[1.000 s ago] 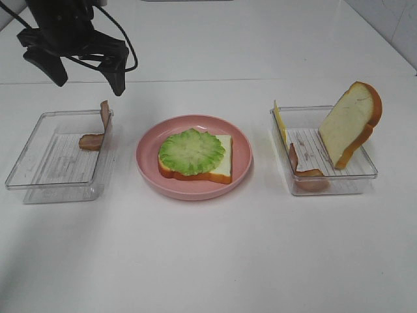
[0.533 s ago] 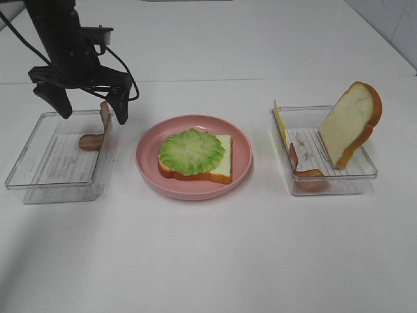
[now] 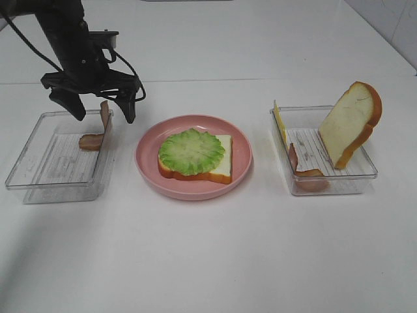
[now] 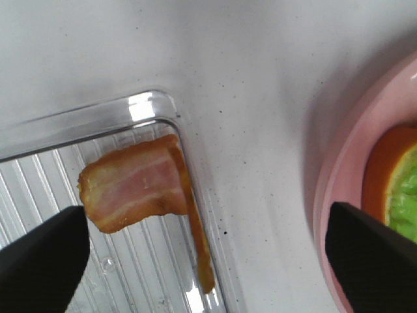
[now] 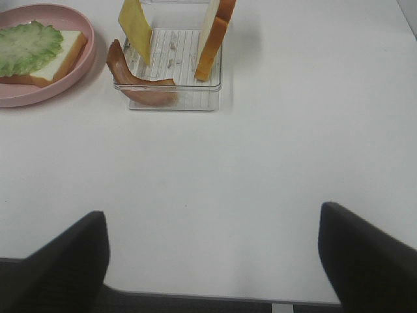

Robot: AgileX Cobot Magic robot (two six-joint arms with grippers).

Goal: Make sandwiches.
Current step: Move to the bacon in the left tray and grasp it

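A bread slice topped with ruffled green lettuce (image 3: 192, 151) lies on the pink plate (image 3: 146, 171). A bacon strip (image 3: 99, 134) leans on the right wall of the left clear tray (image 3: 39, 177). My left gripper (image 3: 103, 116) hangs open just above that strip, one finger on each side; in the left wrist view the bacon (image 4: 133, 189) lies between the open fingers (image 4: 39, 261). The right tray (image 3: 365, 171) holds a yellow cheese square (image 3: 279, 120), a bacon strip (image 3: 303, 173) and an upright bread slice (image 3: 348, 124). My right gripper (image 5: 212, 261) is open and empty over bare table, away from that tray.
The three containers stand in a row on a white table: left tray, plate, right tray. The plate's rim (image 4: 345, 182) is close to the left gripper's right finger. The right wrist view shows the right tray (image 5: 176, 104) and the plate (image 5: 81, 72) far ahead.
My left gripper has come down and shifted right, from above the back of the left tray to straddling the bacon strip at its right wall. It stays open.
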